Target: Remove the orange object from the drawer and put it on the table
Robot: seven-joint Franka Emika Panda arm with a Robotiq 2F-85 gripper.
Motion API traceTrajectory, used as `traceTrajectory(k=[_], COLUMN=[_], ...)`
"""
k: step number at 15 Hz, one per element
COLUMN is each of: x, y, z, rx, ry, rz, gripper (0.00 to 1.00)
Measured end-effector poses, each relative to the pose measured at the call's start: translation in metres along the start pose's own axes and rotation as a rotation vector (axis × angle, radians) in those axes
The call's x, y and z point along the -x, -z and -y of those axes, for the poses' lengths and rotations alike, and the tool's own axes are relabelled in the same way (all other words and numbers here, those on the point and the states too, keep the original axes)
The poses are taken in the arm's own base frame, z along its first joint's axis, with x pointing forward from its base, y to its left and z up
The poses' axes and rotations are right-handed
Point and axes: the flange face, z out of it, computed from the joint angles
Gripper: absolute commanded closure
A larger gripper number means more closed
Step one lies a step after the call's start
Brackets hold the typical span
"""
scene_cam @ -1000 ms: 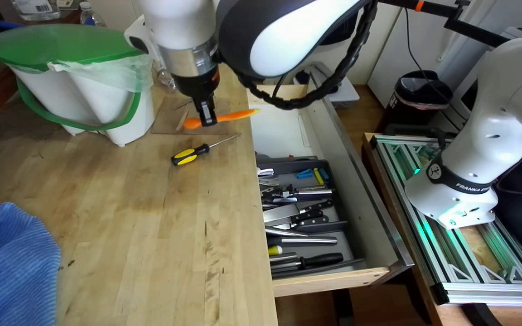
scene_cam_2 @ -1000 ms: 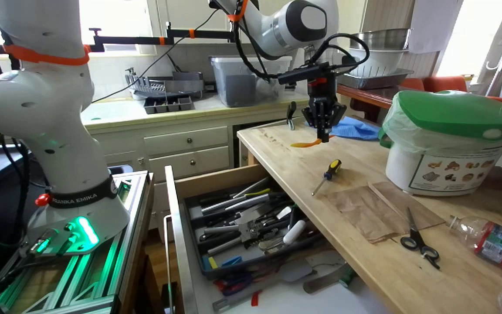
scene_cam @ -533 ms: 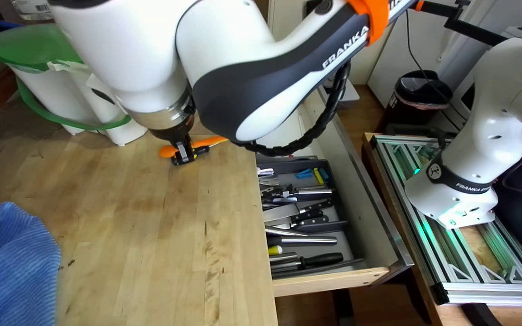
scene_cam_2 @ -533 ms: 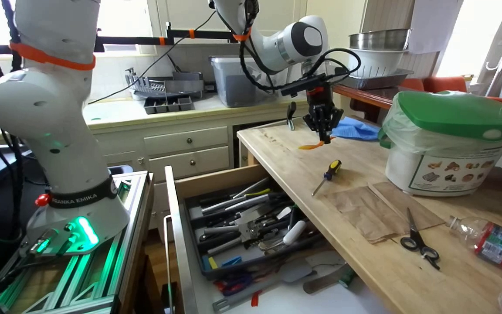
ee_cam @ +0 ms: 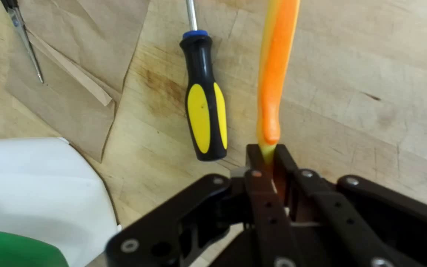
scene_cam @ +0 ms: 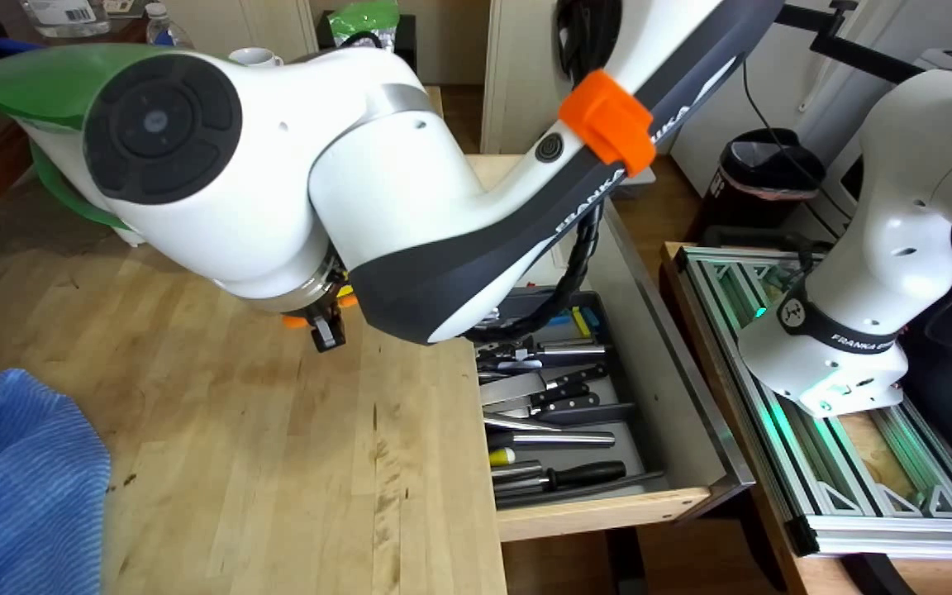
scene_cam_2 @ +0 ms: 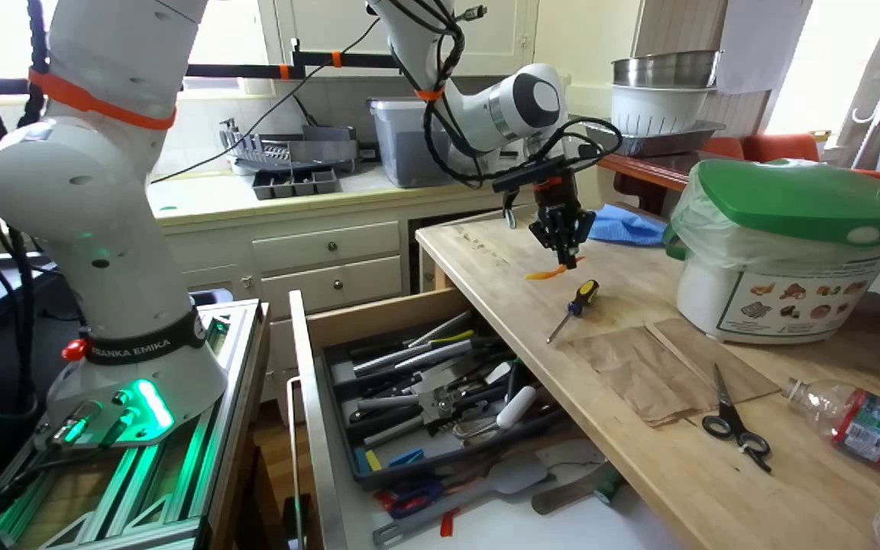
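Note:
The orange object (ee_cam: 277,70) is long and thin with yellowish edges. My gripper (ee_cam: 268,154) is shut on its near end, with a finger on each side. In both exterior views the gripper (scene_cam_2: 566,261) holds it over the table (scene_cam: 236,471). The orange object (scene_cam_2: 543,274) seems a little above the wood, but I cannot tell the exact gap. In an exterior view the arm hides most of it, and only small orange bits (scene_cam: 294,321) show beside the gripper (scene_cam: 328,335). The drawer (scene_cam: 600,508) stands open beside the table, with its tray of tools.
A yellow-and-black screwdriver (ee_cam: 207,111) lies on the table close to the orange object. A white bin with a green lid (scene_cam_2: 799,198), brown paper (scene_cam_2: 638,374), black scissors (scene_cam_2: 726,416), a plastic bottle (scene_cam_2: 860,424) and a blue cloth (scene_cam: 21,487) are also on the table.
My gripper has moved lower over the table with the orange object still in it. In an exterior view it has shifted down and left in the picture, past the screwdriver.

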Motion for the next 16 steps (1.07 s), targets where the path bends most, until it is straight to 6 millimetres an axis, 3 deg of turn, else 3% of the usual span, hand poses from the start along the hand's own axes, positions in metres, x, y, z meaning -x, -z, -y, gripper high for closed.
traceTrajectory(k=[3,4,5,7,13,16], x=[-0.005,-0.006,-0.007,-0.008,-0.016,-0.019], y=[-0.01,-0.012,-0.014,-0.016,-0.001,0.015], z=[0.004,0.004,0.004,0.004,0.003,0.001], rx=[0.015,0.018,0.023,0.032,0.06,0.072], ry=[0.016,0.018,0.022,0.027,0.04,0.037], rz=[0.007,0.009,0.01,0.01,-0.02,-0.031], gripper=[0.97,0.64,0.63,0.49,0.03,0.0])
